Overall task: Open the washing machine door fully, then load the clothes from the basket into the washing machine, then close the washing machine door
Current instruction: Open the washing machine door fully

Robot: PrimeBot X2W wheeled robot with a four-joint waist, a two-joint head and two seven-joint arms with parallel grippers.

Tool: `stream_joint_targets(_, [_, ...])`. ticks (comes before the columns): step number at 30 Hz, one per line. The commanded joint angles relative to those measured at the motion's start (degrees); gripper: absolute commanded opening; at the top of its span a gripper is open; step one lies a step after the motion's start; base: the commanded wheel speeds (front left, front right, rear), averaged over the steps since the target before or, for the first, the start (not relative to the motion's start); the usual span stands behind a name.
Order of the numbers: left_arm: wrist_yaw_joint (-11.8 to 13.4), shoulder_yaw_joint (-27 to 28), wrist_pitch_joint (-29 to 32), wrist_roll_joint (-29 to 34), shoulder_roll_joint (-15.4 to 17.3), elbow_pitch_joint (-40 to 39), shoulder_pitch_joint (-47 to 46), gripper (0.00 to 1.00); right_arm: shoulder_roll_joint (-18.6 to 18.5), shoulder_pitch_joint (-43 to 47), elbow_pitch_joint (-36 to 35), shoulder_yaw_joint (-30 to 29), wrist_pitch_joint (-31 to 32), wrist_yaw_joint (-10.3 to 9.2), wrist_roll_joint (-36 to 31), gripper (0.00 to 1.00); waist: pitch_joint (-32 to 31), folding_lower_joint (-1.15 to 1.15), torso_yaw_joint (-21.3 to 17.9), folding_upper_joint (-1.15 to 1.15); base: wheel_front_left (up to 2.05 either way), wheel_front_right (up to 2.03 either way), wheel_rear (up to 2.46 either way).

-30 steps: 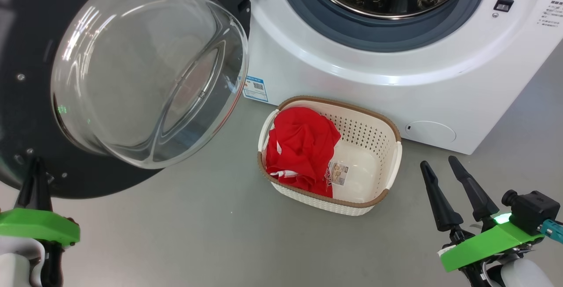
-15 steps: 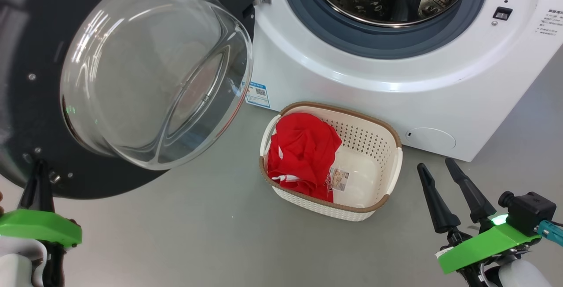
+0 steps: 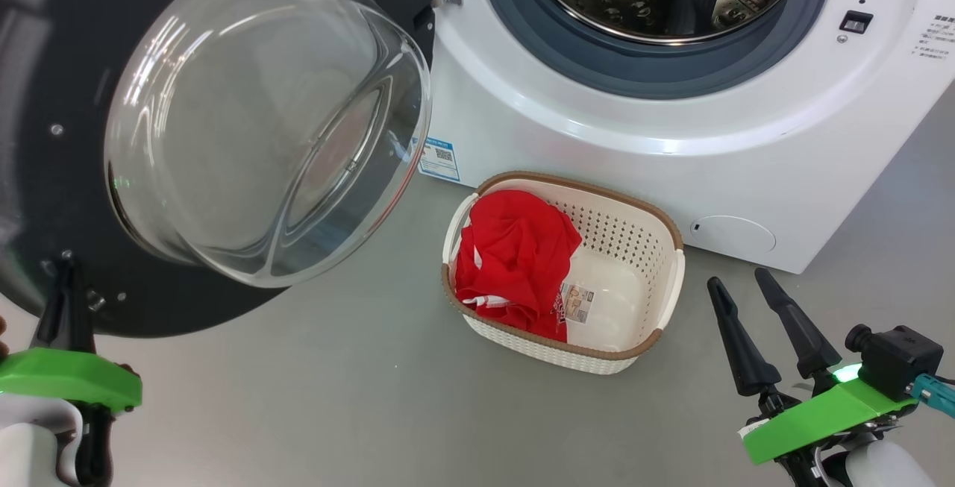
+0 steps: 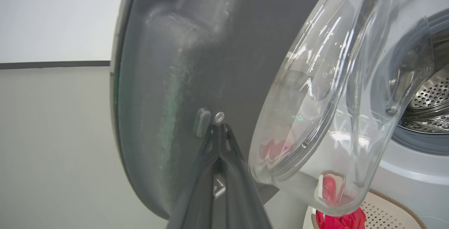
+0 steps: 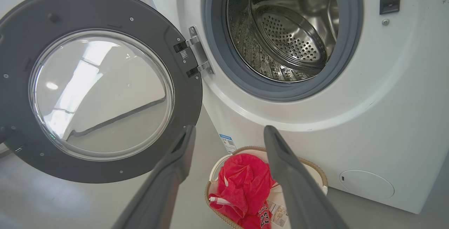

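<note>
One washing machine (image 3: 597, 144), one basket (image 3: 625, 237), one garment (image 3: 515, 256).

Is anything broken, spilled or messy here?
Nothing looks wrong. The big round black door with the glass bowl window hangs wide open on its hinge, the white washing machine looks whole, and the red garment lies crumpled inside the cream perforated plastic basket.

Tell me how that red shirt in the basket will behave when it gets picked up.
The red garment lies crumpled in soft folds, so it will probably go limp and drape when lifted. It looks thin, so likely light. The small basket might shift or tip if fabric snags its rim.
</note>
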Motion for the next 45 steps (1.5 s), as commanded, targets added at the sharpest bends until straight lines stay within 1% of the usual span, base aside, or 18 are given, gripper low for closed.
stream_joint_targets(1, [-0.03,2.0,-0.68,0.38,2.82,-1.65,-0.92,0.0,-0.36,-0.5,-1.25,1.09,-0.69,0.09,0.25,1.0,0.02,0.0,0.01,0.0,0.0,0.0,0.0])
stream_joint_targets(11, [-0.1,1.33,-0.68,1.33,0.99,-7.21,2.65,0.0,-0.28,-0.42,-1.23,1.03,-0.69,0.09,0.36,1.0,-0.27,0.0,-0.07,0.0,0.0,0.0,0.0])
stream_joint_targets(12, [-0.11,1.22,-0.68,1.41,0.74,-7.93,3.15,0.05,-0.27,-0.41,-1.21,1.09,-0.69,0.09,0.37,1.0,-0.29,0.0,-0.14,0.0,0.0,0.0,0.0])
stream_joint_targets(14, [-0.11,0.81,-0.68,1.72,0.26,-9.49,4.2,0.37,-0.31,-0.45,-1.22,1.19,-0.69,0.09,0.42,1.0,-0.27,0.0,-0.37,0.0,0.0,0.0,0.0])
stream_joint_targets(15, [-0.12,0.65,-0.68,1.92,-0.01,-10.45,4.67,0.63,-0.35,-0.45,-1.23,1.18,-0.69,0.09,0.46,1.0,-0.27,0.0,-0.47,0.0,0.0,0.0,0.0])
stream_joint_targets(16, [-0.12,0.51,-0.68,2.19,-0.22,-11.43,5.17,0.99,-0.38,-0.45,-1.23,1.18,-0.69,0.09,0.49,1.0,-0.3,0.0,-0.58,0.0,0.0,0.0,0.0])
stream_joint_targets(17, [-0.08,0.43,-0.68,2.54,-0.35,-12.38,5.7,1.0,-0.39,-0.46,-1.22,1.2,-0.69,0.09,0.51,1.0,-0.33,0.0,-0.72,0.0,0.0,0.0,0.0])
stream_joint_targets(23, [0.71,-0.21,-0.69,4.29,-1.41,-17.75,8.81,1.0,-0.31,-0.49,-1.21,1.32,-0.69,0.09,0.58,1.0,-0.72,0.0,-1.77,0.0,0.0,0.0,0.0])
stream_joint_targets(32, [1.58,-1.99,-0.69,4.95,-3.1,-23.56,12.72,1.0,-0.29,-0.4,-1.19,1.43,-0.69,0.09,0.63,1.0,-1.77,0.0,-4.31,0.0,0.0,0.0,0.0])
stream_joint_targets(38, [2.0,-2.96,-0.62,5.0,-3.98,-25.56,14.37,1.0,-0.26,-0.21,-1.46,1.21,-0.69,0.09,0.17,1.0,-2.27,0.0,-6.96,0.0,0.0,0.0,0.0])
stream_joint_targets(39, [2.11,-3.2,-0.62,5.14,-4.25,-26.07,14.71,1.0,-0.41,-0.19,-1.62,1.06,-0.69,0.09,0.0,1.0,-2.33,0.0,-8.04,0.0,0.0,0.0,0.0])
stream_joint_targets(41, [2.19,-3.32,-0.63,5.25,-4.39,-26.27,14.88,1.0,-0.56,-0.22,-1.72,1.07,-0.69,0.09,-0.09,1.0,-2.38,0.0,-8.6,0.0,0.0,0.0,0.0])
stream_joint_targets(45, [2.31,-3.68,-0.65,5.59,-5.02,-26.65,15.44,1.0,-0.98,-0.21,-2.07,1.11,-0.69,0.09,-0.46,1.0,-2.75,0.0,-10.92,0.0,0.0,0.0,0.0])
